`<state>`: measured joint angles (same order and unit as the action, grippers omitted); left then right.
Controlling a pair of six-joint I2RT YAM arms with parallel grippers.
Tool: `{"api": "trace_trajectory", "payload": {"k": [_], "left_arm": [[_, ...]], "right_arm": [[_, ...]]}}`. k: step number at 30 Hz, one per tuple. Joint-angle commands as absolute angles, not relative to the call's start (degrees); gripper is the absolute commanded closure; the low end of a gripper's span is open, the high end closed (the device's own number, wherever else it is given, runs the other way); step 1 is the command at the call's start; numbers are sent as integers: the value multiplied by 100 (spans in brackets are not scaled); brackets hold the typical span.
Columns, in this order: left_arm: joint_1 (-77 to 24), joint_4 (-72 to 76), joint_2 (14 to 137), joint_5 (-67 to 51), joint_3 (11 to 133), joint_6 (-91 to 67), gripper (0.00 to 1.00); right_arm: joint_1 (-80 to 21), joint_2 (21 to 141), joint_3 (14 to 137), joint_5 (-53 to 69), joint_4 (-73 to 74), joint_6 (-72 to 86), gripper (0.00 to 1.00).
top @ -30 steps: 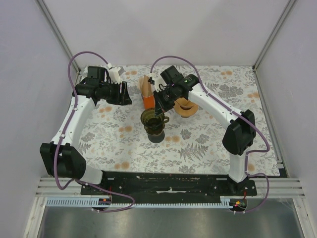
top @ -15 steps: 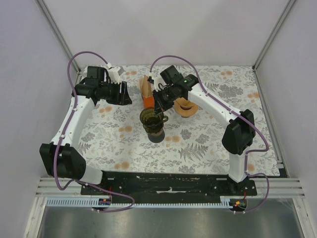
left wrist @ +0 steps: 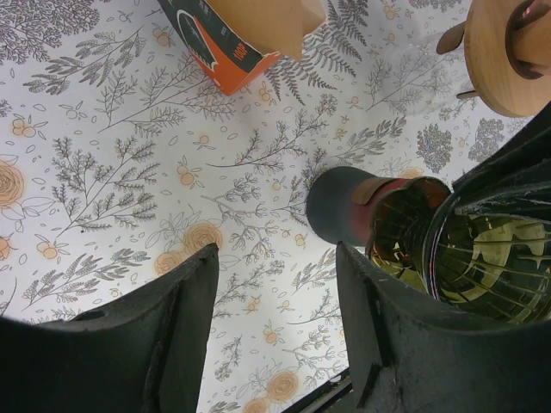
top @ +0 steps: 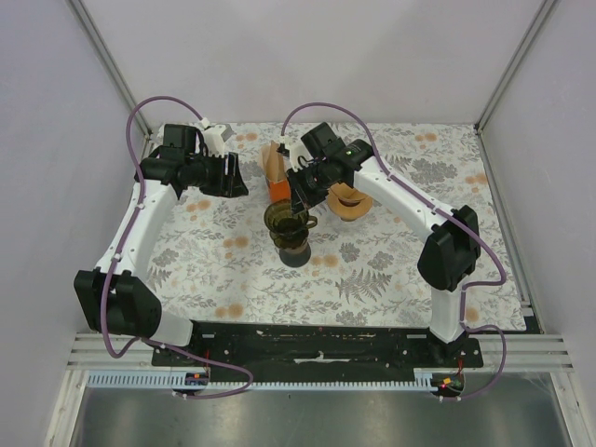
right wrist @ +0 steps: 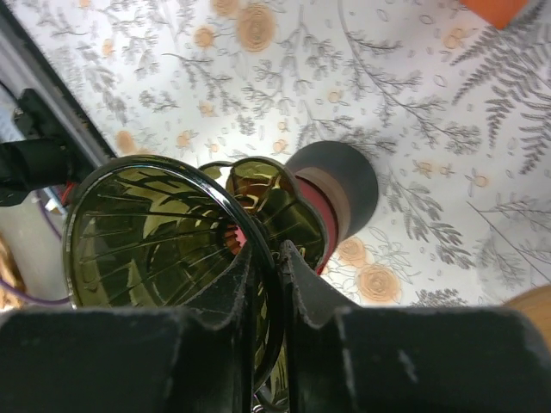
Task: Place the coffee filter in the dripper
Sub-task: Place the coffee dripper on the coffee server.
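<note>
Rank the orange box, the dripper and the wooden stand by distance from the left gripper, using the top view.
1. Orange box, just right of the left gripper.
2. Dripper, centre, closer to the arm bases.
3. Wooden stand, farthest right.

Right hand [top: 300, 201] at dripper [top: 280, 222] rim, left hand [top: 237, 177] apart, orange box [top: 277, 190] behind

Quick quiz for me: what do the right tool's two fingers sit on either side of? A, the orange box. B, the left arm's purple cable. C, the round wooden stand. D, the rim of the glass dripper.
D: in the right wrist view the right tool has one finger inside and one outside the thin dark rim of the dripper.
</note>
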<state>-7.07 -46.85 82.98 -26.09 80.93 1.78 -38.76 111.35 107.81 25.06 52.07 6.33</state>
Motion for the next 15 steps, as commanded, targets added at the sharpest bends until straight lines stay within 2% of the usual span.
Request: {"api": "trace_trajectory", "payload": {"k": [1, 3, 6, 15], "left_arm": [[-668, -4588, 8147, -2777, 8139, 62, 37], [-668, -4588, 8139, -2795, 8130, 62, 37], [-668, -4588, 8139, -2795, 8130, 62, 37], [-659, -4588, 8156, -2830, 8139, 62, 37]], "right_arm": [[-3850, 10890, 10802, 2153, 5212, 343, 75], [-3850, 10863, 10819, 2136, 5221, 343, 67], [-3850, 10837, 10881, 2136, 5256, 317, 61], [-3858, 10811, 11328, 2197, 5493, 220, 53]]}}
